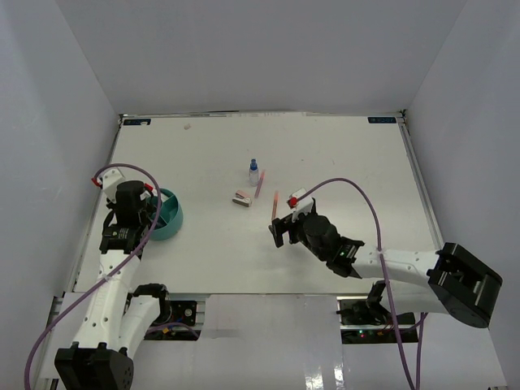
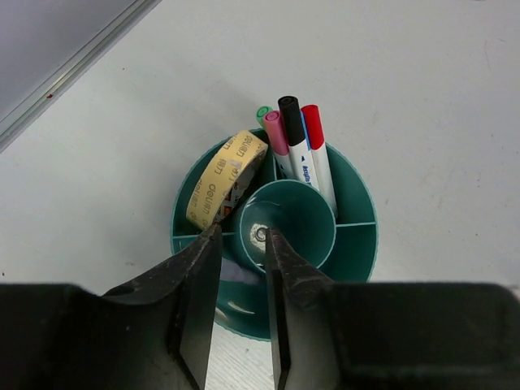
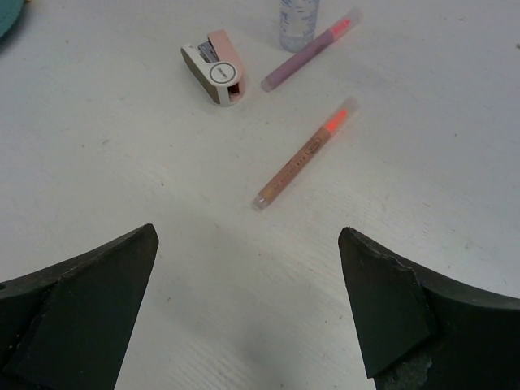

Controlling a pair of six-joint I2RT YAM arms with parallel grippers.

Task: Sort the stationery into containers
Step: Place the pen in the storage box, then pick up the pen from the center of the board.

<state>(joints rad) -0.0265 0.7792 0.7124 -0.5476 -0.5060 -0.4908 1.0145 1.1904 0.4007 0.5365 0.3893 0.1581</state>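
Fingers [image 2: 195, 292] of the left hand [image 2: 242, 236] stand a narrow gap apart with nothing between them, hanging right above the near rim of the cup [image 2: 357, 244]. The cup is teal, with a round well in the middle and a ring of divided compartments around it. A roll of tan tape [image 2: 223, 179] stands on edge in the left compartment, leaning against the middle well. In the far compartment a pink pen [image 2: 276, 134], a black pen [image 2: 291, 114] and a red pen [image 2: 313, 130] stand upright side by side, with a green cap [image 2: 262, 112] showing behind them. The middle well holds nothing, and so does the right compartment.

The right hand [image 3: 248, 244] is spread wide and grips nothing, low over the bench [image 3: 122, 162] near its middle. Just ahead of it an orange pen [image 3: 305, 154] lies flat and slanted. Farther on lie a purple pen [image 3: 309, 49], the bottle [image 3: 298, 20] just beside its far end, and a pink-white block [image 3: 215, 69] to the left. All four are well apart from the cup.
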